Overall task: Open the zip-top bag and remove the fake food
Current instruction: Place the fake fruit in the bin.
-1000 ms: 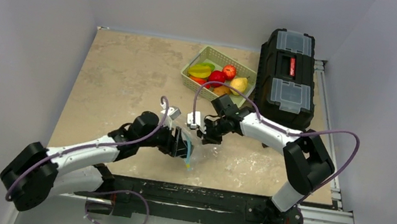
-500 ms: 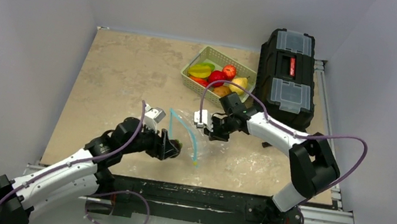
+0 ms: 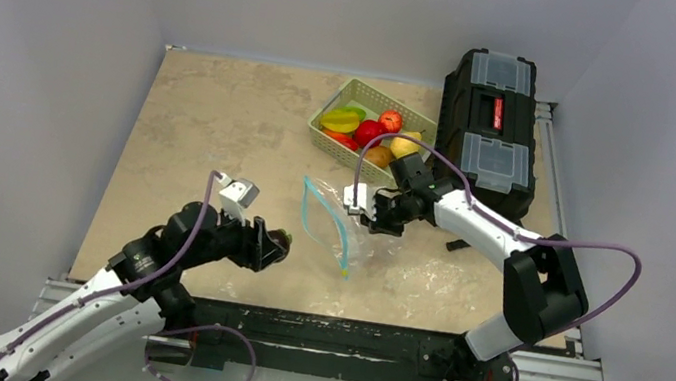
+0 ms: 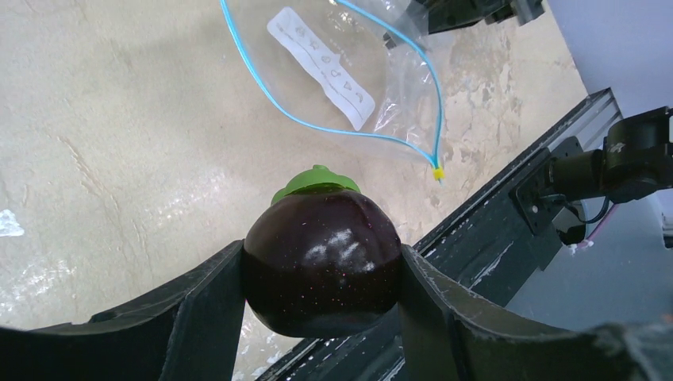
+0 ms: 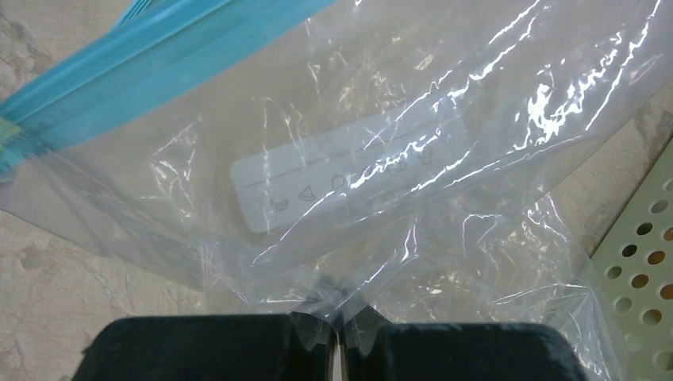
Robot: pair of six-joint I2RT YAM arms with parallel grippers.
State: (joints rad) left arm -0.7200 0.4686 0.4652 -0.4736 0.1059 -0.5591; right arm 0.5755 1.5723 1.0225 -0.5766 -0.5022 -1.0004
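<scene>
My left gripper is shut on one piece of fake food, a dark purple round fruit with a green cap, held well above the table near its front edge. The zip-top bag lies to its right, a clear pouch with its teal zip strip spread in an open loop. It looks empty, with only a white label showing through. My right gripper is shut on a fold of the bag's plastic at the far side from the zip strip.
A pale green basket behind the bag holds several red, yellow and green fruits. A black toolbox stands at the back right. The table's metal frame rail runs under my left gripper.
My left gripper has drawn back to the left, out of the bag, with the purple fruit in it. My right gripper has shifted slightly right and back with the bag.
</scene>
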